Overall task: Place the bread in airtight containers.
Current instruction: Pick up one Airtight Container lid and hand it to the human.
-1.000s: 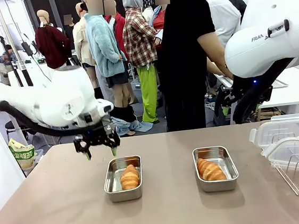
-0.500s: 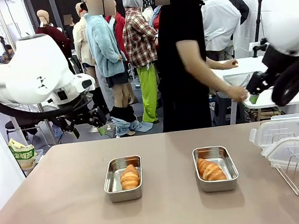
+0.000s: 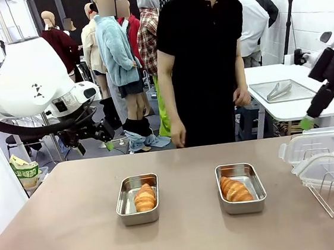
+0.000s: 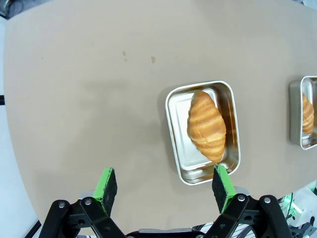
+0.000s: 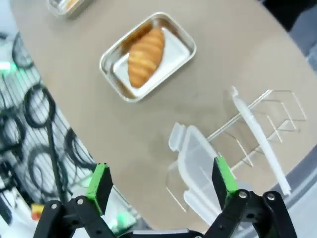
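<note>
Bread [image 3: 144, 197] sits outside both sets of jaws, one roll lying lengthwise in each open tin, so I read the loading as done and the lids as what's left. Left gripper [image 4: 163, 184] is spread wide and empty, hanging high over the table [image 4: 74, 99], pads touching nothing. Just beyond one pad in the left wrist view is the left tin [image 4: 172, 124] with the left roll [image 4: 206, 126]; the right tin [image 4: 293, 116] is well off to that same side. Right gripper [image 5: 161, 179] is likewise fully released, holding nothing, up off the table. Between and just past its pads I see the clear lids [image 5: 195, 163] leaning on the wire rack [image 5: 267, 124]; further ahead is the right tin with the right roll [image 5: 145, 56]. My guess: the lids are stood up in the rack so a finger can get around an edge, since flat on the table they'd be hard to pinch. Person [image 3: 203, 67] stands at the far edge, hands clear of the tins.
</note>
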